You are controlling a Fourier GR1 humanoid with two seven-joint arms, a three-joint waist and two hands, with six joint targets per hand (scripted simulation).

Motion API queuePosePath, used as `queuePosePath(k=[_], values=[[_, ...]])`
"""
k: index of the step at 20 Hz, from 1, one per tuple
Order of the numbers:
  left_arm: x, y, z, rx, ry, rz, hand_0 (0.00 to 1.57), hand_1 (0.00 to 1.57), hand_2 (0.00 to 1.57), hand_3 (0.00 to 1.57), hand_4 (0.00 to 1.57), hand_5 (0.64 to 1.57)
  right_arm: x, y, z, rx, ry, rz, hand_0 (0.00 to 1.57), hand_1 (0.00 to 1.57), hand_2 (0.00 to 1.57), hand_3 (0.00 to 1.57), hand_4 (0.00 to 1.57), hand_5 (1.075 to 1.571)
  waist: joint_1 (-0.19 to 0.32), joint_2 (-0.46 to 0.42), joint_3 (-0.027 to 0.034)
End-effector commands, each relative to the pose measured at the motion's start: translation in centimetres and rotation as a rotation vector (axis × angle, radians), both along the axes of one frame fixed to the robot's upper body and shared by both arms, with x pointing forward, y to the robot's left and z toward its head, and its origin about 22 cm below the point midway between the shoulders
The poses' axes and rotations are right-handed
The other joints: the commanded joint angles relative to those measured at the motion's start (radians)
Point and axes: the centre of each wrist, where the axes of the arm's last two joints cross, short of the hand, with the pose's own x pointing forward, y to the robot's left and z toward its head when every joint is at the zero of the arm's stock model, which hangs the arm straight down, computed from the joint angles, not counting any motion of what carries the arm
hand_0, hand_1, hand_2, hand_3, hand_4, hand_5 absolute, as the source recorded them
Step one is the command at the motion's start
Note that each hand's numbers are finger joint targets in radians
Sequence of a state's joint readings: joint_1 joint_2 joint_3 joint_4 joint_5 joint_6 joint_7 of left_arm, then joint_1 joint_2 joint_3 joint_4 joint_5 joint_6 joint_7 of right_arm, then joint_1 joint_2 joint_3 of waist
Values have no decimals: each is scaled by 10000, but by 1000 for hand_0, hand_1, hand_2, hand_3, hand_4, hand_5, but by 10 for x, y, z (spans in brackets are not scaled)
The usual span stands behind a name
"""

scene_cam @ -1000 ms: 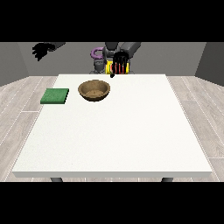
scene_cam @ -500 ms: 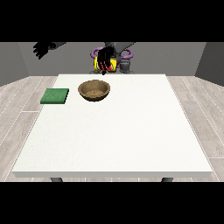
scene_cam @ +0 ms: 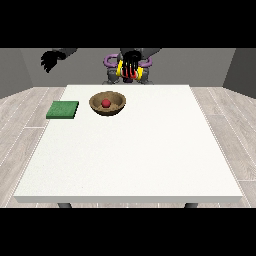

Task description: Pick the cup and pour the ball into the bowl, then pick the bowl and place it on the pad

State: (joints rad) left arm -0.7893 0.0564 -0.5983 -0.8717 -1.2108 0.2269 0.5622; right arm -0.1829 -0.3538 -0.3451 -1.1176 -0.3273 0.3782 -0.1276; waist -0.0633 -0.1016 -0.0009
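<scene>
**Ball in bowl, cup held above the desk's far edge**

As I read the front view, my stock stands thus. Item: white desk (scene_cam: 130, 150). Item: brown bowl (scene_cam: 107, 104), on the desk near its far edge, towards the far left corner. Item: red ball (scene_cam: 106, 103), lying inside the bowl. Item: green pad (scene_cam: 63, 110), flat by the left edge, just beside the bowl, not touching it. Item: yellow cup (scene_cam: 129, 71), held off the desk above the far edge, behind the bowl. Item: hand at the view's right (scene_cam: 131, 64), fingers curled round the cup. Item: hand at the view's left (scene_cam: 50, 60), raised past the far left corner, fingers bent, holding nothing.
</scene>
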Motion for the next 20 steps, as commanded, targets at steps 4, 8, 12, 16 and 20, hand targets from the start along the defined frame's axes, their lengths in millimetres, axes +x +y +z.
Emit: queuePosePath(k=[4, 8, 12, 16, 20], values=[[-13, 20, 4, -6520, -574, 143, 1101, 1101, 1300, 994, 1271, 1570, 6, 15, -3, 386, 122, -245, 0, 0, 0, 0, 716, 1570, 822, 1164, -67], [-4, 33, 75, -11507, -1207, -202, 0, 0, 0, 0, 704, 1556, 17, 34, -5, 558, -90, 47, 0, 0, 0, 0, 698, 1569, 906, 1959, -204], [-6, 55, 115, -14384, -256, -1697, 0, 0, 0, 0, 157, 1440, 23, 45, -8, 851, -159, -818, 0, 0, 0, 0, 655, 1571, 1900, 2132, -149], [3, 130, 137, -15288, 414, -3051, 0, 0, 0, 0, 214, 1500, 6, 38, -19, 717, -80, -1775, 0, 0, 0, 0, 417, 1570, 2612, 2355, -76], [11, 199, 169, -15584, 774, -4282, 0, 0, 0, 0, 317, 1497, 18, 45, -11, 1043, -760, -2288, 0, 0, 0, 0, 0, 1569, 3161, 3015, -21]])
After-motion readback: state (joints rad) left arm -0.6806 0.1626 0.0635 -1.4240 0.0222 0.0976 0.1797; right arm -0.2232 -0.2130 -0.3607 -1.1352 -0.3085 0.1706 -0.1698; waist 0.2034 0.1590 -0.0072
